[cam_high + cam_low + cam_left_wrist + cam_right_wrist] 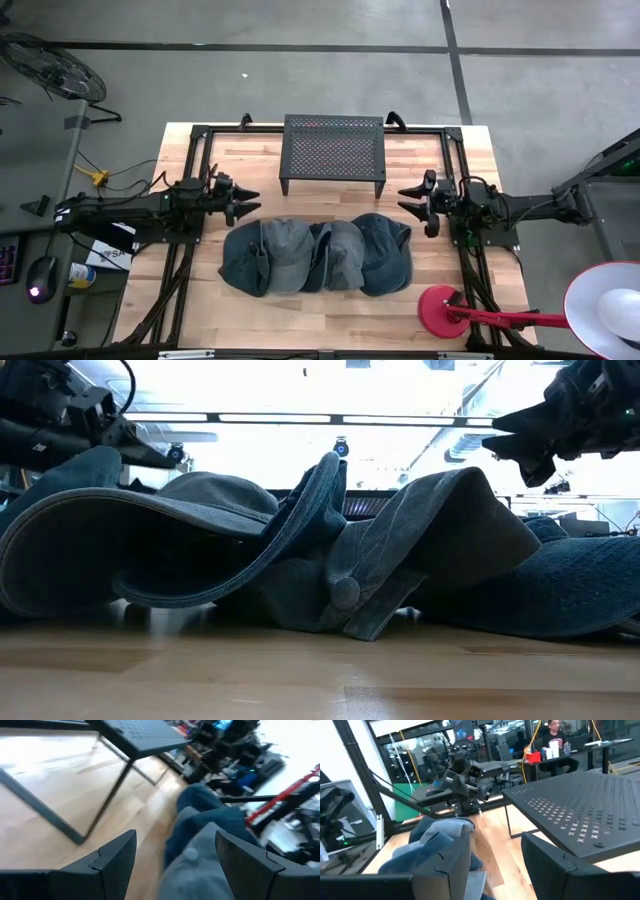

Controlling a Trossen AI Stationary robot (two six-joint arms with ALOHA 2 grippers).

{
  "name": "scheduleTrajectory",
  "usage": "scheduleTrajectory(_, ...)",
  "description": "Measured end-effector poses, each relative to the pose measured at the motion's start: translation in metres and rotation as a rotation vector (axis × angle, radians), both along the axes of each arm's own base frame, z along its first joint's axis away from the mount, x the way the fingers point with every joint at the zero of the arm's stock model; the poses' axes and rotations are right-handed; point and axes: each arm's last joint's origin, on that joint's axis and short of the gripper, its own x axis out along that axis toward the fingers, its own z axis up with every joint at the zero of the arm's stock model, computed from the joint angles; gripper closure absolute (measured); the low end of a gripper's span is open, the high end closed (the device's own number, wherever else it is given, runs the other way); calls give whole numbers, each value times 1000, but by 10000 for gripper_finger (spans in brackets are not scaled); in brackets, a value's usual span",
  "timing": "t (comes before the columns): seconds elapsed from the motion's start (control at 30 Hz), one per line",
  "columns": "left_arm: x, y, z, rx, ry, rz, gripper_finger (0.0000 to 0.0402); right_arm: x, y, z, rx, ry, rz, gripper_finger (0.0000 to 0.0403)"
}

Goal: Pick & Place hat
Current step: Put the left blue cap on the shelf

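Several denim hats lie in one row on the wooden desk (300,310), overlapping each other so that their edges are hard to separate. The left hat (262,256) is a dark blue cap, the middle hat (340,256) is grey, and the right hat (387,252) is also dark blue. In the low view the left one shows its wide curved brim (130,550) lifted a little, and a round fabric button (345,592) is visible on a crumpled crown in the middle.
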Motion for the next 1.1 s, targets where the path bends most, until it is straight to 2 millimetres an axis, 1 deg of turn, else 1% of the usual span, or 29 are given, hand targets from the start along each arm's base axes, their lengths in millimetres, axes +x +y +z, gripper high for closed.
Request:
scheduleTrajectory(0.07,0,0,9,20,-38,12,136,0,1,-1,1,2,20,236)
scheduleTrajectory(0.13,0,1,19,39,-70,21,136,0,1,-7,16,16,35,236)
scheduleTrajectory(0.23,0,0,26,55,-82,0,136,1,1,-13,40,28,35,236)
scheduleTrajectory(0.33,0,-1,34,55,-95,-33,136,1,0,-14,79,29,18,236)
scheduleTrajectory(0.47,-1,-3,46,58,-123,-87,136,1,0,-14,84,29,15,236)
scheduleTrajectory(0.6,-4,-3,58,53,-89,-85,136,1,0,-14,82,30,15,236)
scheduleTrajectory(0.67,-6,-3,65,47,-50,-83,136,1,0,-14,85,30,15,236)
scheduleTrajectory(0.73,-11,-4,70,41,31,-82,136,1,0,-14,85,30,15,236)
scheduleTrajectory(0.93,-25,-6,74,50,389,-106,136,1,0,-14,85,30,15,236)
scheduleTrajectory(1.0,-25,-6,75,58,444,-119,136,1,0,-14,85,30,15,236)
scheduleTrajectory(1.1,-16,-6,73,73,476,-173,136,1,0,-14,85,30,15,236)
